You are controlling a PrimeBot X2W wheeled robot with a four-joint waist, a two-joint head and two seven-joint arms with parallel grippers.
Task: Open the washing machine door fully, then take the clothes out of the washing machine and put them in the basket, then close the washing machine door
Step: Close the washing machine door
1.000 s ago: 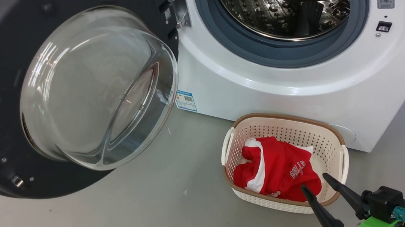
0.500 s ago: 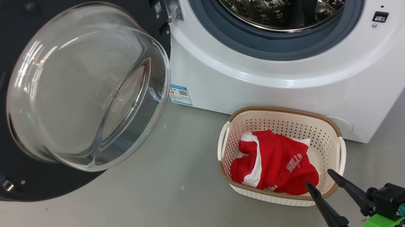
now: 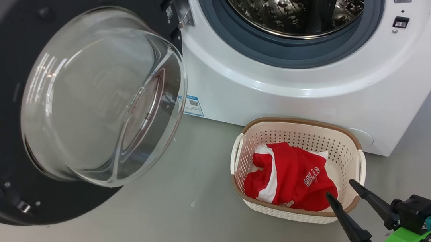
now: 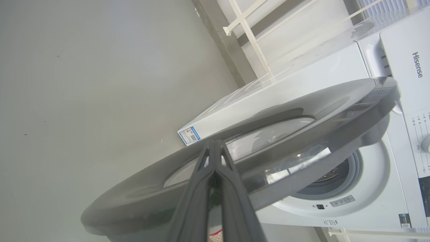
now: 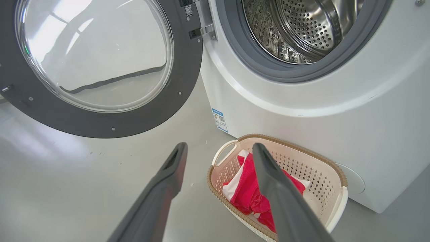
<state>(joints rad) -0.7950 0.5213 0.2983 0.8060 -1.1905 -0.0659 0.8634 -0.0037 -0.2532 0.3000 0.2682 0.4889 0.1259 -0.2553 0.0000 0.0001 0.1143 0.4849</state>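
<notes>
right gripper (image 3: 340, 188), fingers spread and empty, hovers by the cream perforated plastic basket (image 3: 291, 121) holding the red "bulls" garment (image 3: 289, 177). left gripper (image 4: 214, 144), pinched shut, points at the white "hisense" washer's (image 3: 296, 88) open black-rimmed glass door (image 3: 97, 97).

A: What takes up the frame?

B: A white washing machine (image 3: 276, 90) runs from twelve to three o'clock, its grey gasket (image 3: 292, 54) ringing a perforated steel drum (image 3: 291, 0). The washing machine door (image 3: 89, 102) stands wide open at nine o'clock, a black rim around a bulging clear glass bowl.

A: And lower down?

B: On the grey floor (image 3: 171, 230) at five o'clock, just beside the machine's front, sits the basket (image 3: 299, 122), cream with a brown rim. The clothes (image 3: 290, 181), red with white trim, lie crumpled inside. At the basket's five o'clock, the right gripper (image 3: 340, 188) has its two dark fingers spread apart, holding nothing.
</notes>
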